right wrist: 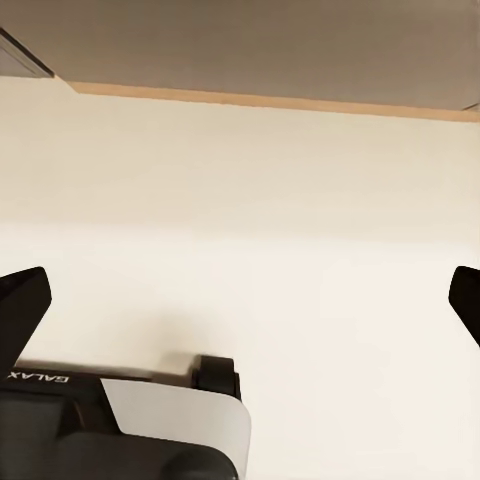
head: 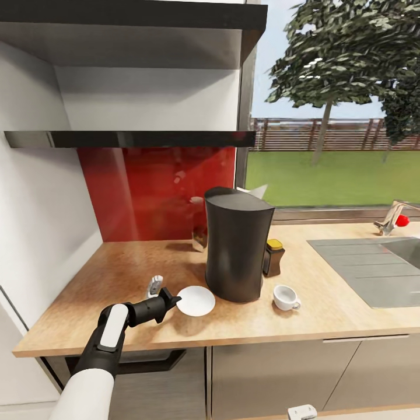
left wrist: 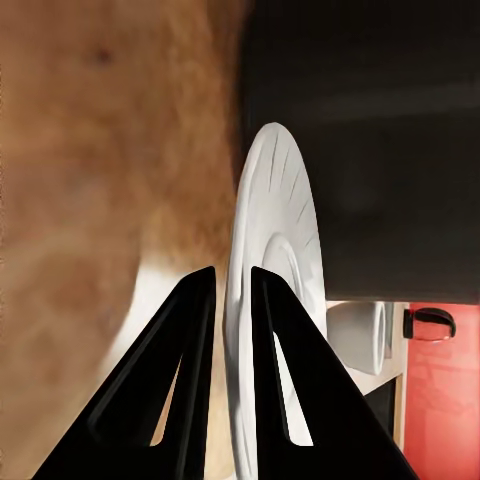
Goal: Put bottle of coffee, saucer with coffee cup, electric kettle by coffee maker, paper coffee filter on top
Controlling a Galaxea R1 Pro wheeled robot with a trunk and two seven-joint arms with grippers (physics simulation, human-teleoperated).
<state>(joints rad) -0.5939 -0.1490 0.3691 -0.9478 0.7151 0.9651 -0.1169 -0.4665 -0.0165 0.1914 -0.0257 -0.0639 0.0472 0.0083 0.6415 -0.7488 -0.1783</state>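
The countertop is stretching beige under everything, and the dark coffee maker is standing on it. My left gripper is pinching the saucer by its near rim, one finger on each face, the plate's far edge lying just beside the coffee maker's base. The coffee cup is sitting on the coffee maker's other side, the bottle of coffee behind it. My right gripper is holding its fingers spread wide, facing a pale surface.
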